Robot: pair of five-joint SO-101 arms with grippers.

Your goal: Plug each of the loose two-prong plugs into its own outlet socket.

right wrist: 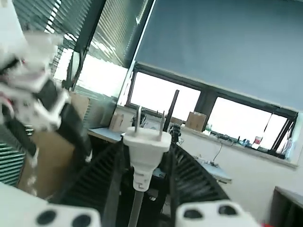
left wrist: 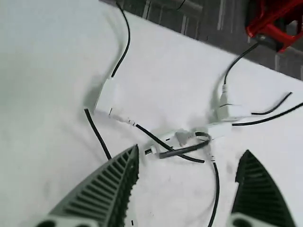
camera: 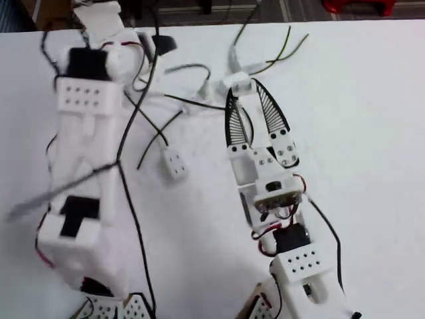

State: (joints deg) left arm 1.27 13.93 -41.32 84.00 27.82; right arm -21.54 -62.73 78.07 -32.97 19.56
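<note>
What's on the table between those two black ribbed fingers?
In the left wrist view, a black cable runs between the left gripper's open fingers; a white plug lies just beyond their tips.

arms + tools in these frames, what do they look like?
Left arm and right arm: white printed shells, black servo blocks, thin red and black wires at the joints. Left tool and right tool: black ribbed tapered fingers on white bases with dark screw holes.
</note>
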